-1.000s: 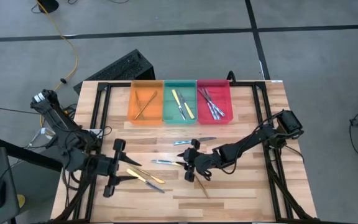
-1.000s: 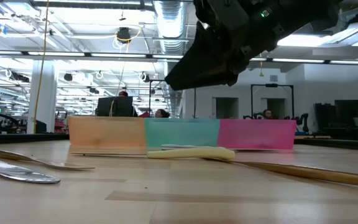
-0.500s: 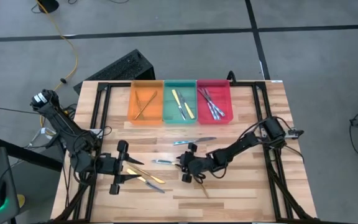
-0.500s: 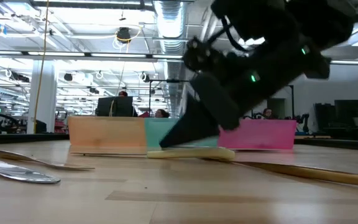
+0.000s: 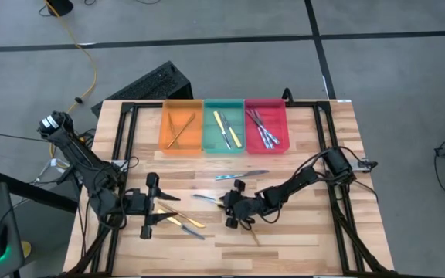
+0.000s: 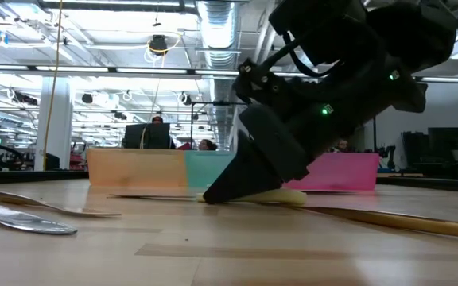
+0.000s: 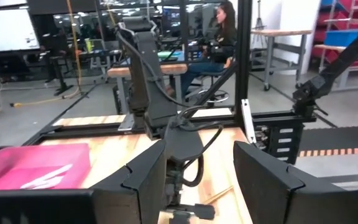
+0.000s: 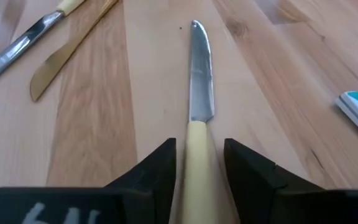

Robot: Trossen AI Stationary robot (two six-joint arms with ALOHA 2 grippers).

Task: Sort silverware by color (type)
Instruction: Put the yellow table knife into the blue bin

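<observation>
Alignment is being kept between the right gripper (image 8: 197, 163) and the yellow-handled knife (image 8: 199, 112): the handle is being straddled by the parted fingers, not yet seen pinched, while the blade is running straight ahead of the fingertips along the gripper's own axis, tip pointing away. On the table (image 5: 300, 232) this knife is lying directly under the right gripper, whereas the left gripper (image 5: 152, 207), fingers spread and empty, is being held farther off beside other loose pieces.
</observation>
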